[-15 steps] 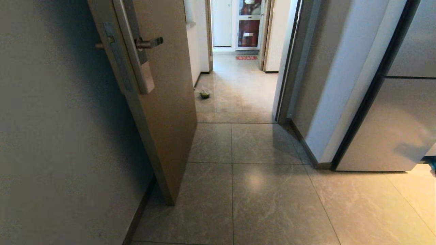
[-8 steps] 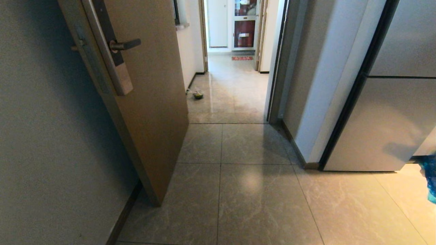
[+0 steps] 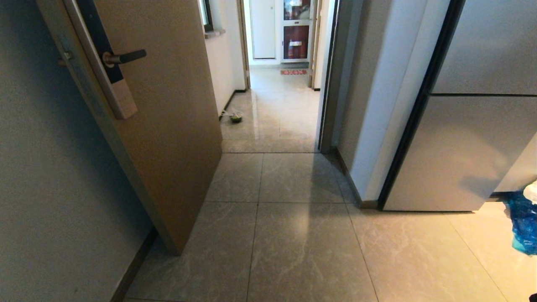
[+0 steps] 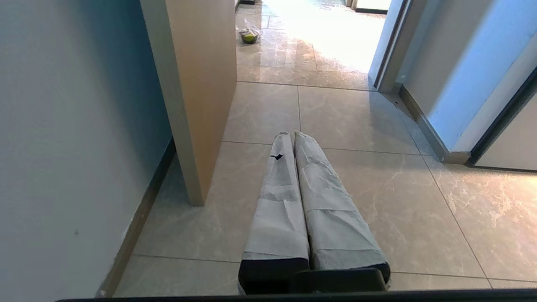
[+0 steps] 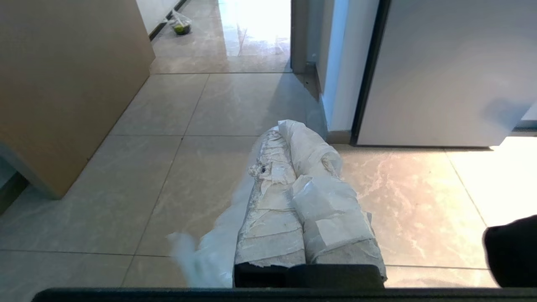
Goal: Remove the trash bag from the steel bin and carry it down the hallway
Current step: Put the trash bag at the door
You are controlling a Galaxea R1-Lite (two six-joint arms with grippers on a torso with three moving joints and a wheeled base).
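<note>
right hand (image 5: 289,130): fingers pressed together, clamped on thin white plastic, apparently the trash bag (image 5: 209,247); film drapes from beside the fingers toward the floor (image 5: 201,167), print not discernible. left hand (image 4: 293,134): fingers together, nothing between them, pointing level over the tiles. ahead of both hands: open doorway to the hallway (image 3: 277,109). a tan door (image 3: 168,126) with lever handle (image 3: 123,56) stands ahead of the left hand, to its outer side. a small bundle (image 3: 235,118) lies on the hallway tiles, well beyond the hands. grey cabinet panel (image 3: 461,147) lies ahead of the right hand, blue plastic (image 3: 522,226) beside it.
</note>
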